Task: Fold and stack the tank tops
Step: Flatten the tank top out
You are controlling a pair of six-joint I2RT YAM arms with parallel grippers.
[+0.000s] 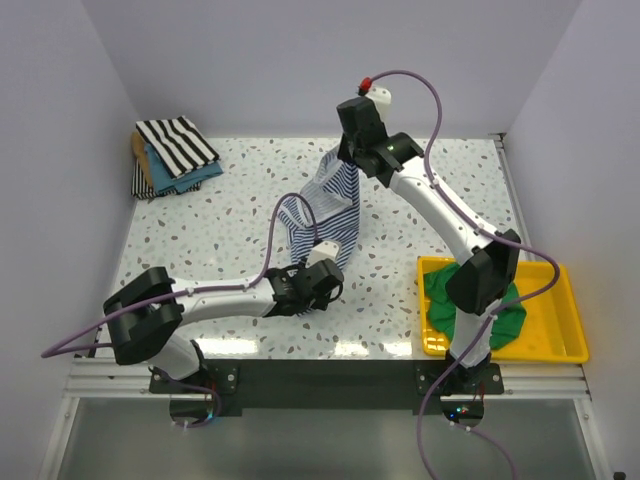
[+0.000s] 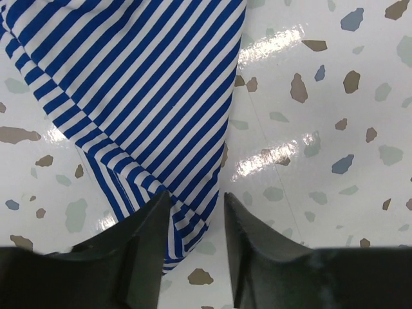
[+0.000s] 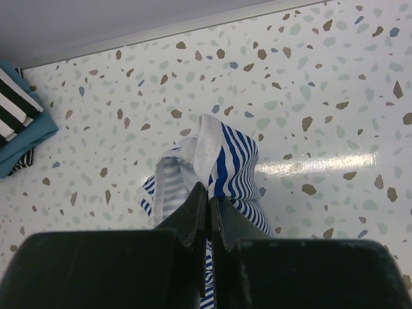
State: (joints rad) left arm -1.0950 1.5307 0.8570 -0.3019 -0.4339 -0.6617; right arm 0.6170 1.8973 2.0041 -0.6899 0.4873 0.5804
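The blue-and-white striped tank top (image 1: pixel 335 205) hangs stretched over the middle of the table. My right gripper (image 1: pixel 345 158) is shut on its far upper end and holds it lifted; in the right wrist view (image 3: pixel 208 193) the cloth (image 3: pixel 235 154) is pinched between the closed fingers. My left gripper (image 1: pixel 328 283) is down at the top's near end. In the left wrist view (image 2: pixel 196 212) its jaws stand apart, with the lower corner of the striped cloth (image 2: pixel 141 84) lying between them on the table. The bright green tank top (image 1: pixel 440 288) lies crumpled in the tray.
A yellow plastic tray (image 1: pixel 560 340) sits at the near right, partly hidden by the right arm. A stack of folded tops (image 1: pixel 175 148), black-and-white striped on top with teal below, lies at the far left corner; it also shows in the right wrist view (image 3: pixel 16 129). White walls enclose the table.
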